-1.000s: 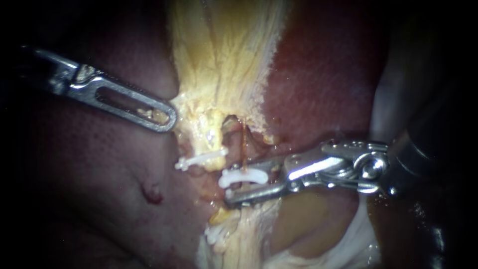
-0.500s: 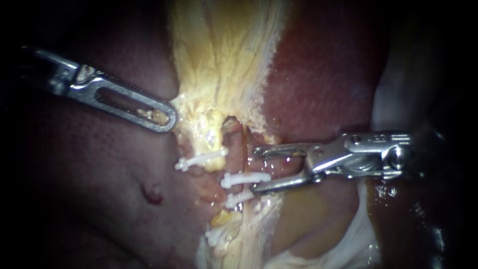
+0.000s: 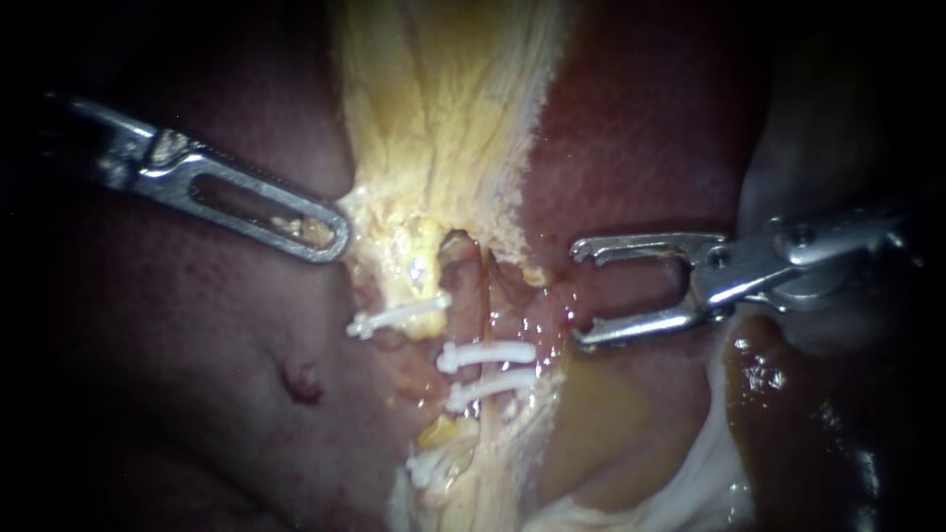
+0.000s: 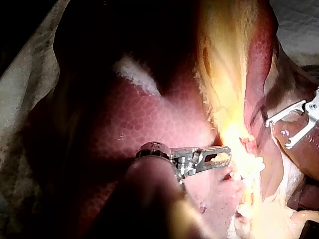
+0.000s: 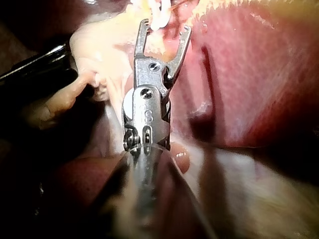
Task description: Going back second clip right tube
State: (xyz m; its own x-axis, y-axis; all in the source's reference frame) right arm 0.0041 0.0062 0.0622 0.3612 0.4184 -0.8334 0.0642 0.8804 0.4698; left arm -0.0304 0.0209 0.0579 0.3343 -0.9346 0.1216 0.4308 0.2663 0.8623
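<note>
Right instrument point(image 3: 579, 296) has backed off the clips point(image 3: 488, 353) on the right tube point(image 3: 484, 286), jaws wide open, empty; my left instrument point(image 3: 330, 229) grips yellow tissue point(image 3: 434, 118).

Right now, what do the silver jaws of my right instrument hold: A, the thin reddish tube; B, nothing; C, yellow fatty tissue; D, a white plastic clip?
B: the right instrument has its jaws apart with nothing between them, clear of the two white plastic clips on the thin reddish right tube.
</note>
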